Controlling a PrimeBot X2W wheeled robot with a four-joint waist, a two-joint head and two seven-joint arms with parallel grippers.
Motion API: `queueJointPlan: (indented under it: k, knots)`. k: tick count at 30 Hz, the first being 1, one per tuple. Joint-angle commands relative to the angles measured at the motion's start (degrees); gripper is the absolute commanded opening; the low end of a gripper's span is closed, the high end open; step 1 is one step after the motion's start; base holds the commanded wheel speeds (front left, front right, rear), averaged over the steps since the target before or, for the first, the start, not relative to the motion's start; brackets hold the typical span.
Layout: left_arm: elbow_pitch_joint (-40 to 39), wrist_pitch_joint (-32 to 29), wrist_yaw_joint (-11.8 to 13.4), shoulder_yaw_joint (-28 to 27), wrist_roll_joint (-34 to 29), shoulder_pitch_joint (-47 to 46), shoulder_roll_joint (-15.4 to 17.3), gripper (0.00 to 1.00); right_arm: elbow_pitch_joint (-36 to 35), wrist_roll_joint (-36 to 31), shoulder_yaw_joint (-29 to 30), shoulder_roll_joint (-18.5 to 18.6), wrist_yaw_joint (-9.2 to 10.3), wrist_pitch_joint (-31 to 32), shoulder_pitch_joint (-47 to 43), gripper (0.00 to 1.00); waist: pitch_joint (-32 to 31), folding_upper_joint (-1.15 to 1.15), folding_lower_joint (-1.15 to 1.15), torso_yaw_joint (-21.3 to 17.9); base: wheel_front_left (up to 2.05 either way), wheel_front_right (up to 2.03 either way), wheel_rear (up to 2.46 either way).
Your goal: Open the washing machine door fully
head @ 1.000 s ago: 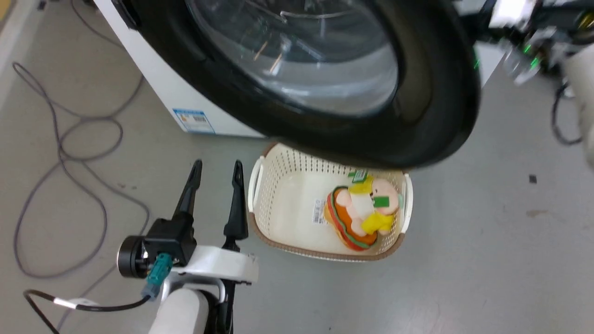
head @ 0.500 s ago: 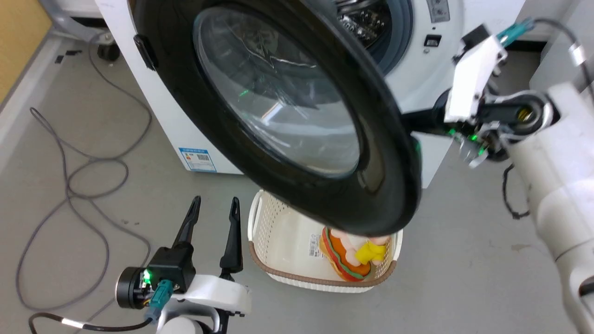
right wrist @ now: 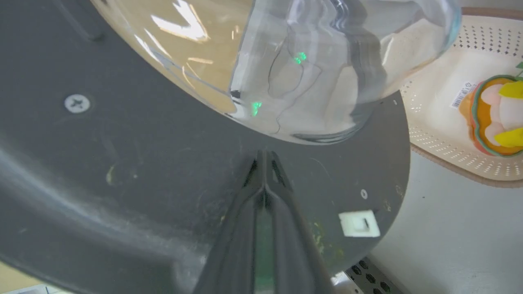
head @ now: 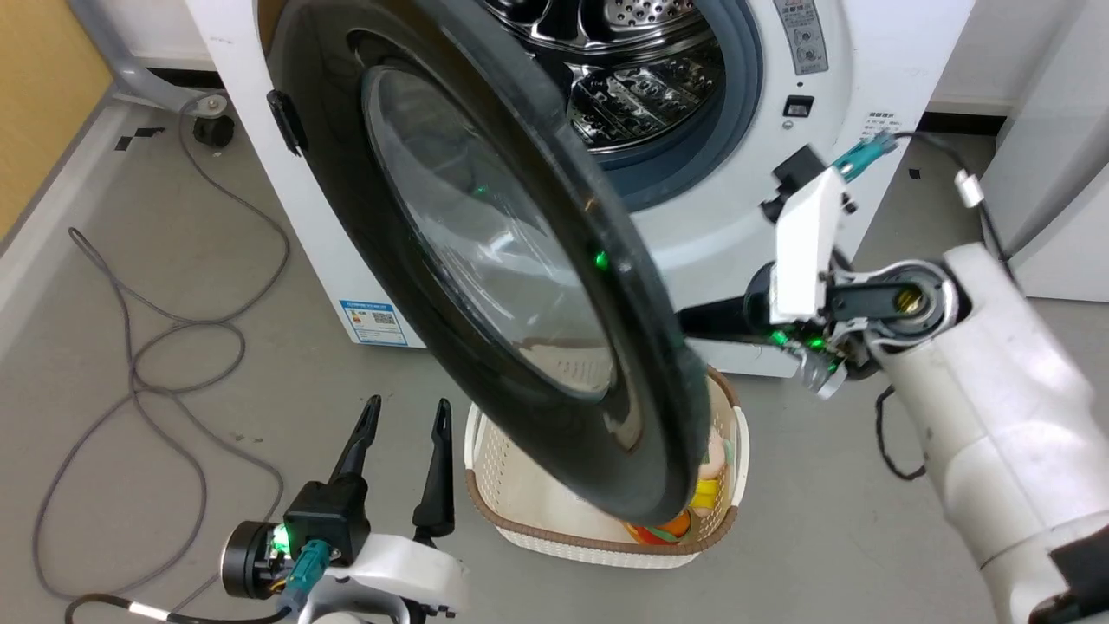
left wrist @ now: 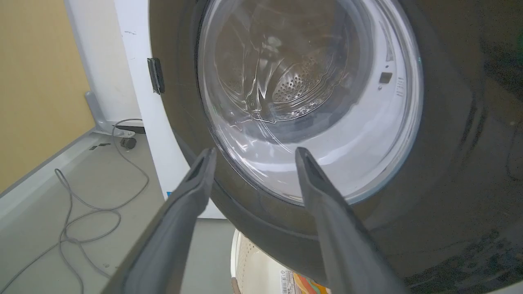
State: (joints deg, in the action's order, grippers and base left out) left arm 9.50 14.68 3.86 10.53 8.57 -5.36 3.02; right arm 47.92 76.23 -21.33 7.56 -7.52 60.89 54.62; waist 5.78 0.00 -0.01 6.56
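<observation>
Door swing reads wider than half a second ago: the washing machine door [head: 485, 286] stands more edge-on and more of the steel drum [head: 641, 87] is uncovered, though the head camera has shifted too. From 4 o'clock the right forearm [head: 996, 416] reaches toward 9. The right gripper [right wrist: 265, 159] has its fingers pressed together, tips against the door's dark inner ring at 6 o'clock of the glass bowl [right wrist: 286, 61]. At 7 o'clock the left gripper [head: 408, 402] points to 12, fingers spread and empty. The door hangs at its 1 o'clock, over the basket [head: 485, 485].

Head: above, looking down at round glossy black washing machine door [head: 485, 260]. Left wrist: near its front. Right wrist: close behind it. Door shared.
</observation>
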Motion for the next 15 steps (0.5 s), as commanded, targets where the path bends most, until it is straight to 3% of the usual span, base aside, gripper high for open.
queueJointPlan:
  k: [1, 15]
  knots:
    - [0.3, 0.3, -0.2, 0.0, -0.5, 0.7, 0.3, 1.00, -1.1, 0.4, 0.0, -0.8, 0.03, 0.6, -1.9, 0.00, -0.1, 0.00, 0.01, 0.0, 0.00, 0.00, 0.00]
    - [1.9, 0.3, -0.4, 0.3, -0.4, 0.9, 0.3, 1.00, -9.7, 1.9, 1.0, -3.8, 0.03, 5.0, -9.8, 0.00, -1.1, 0.00, 0.01, 0.3, 0.00, 0.00, 0.00]
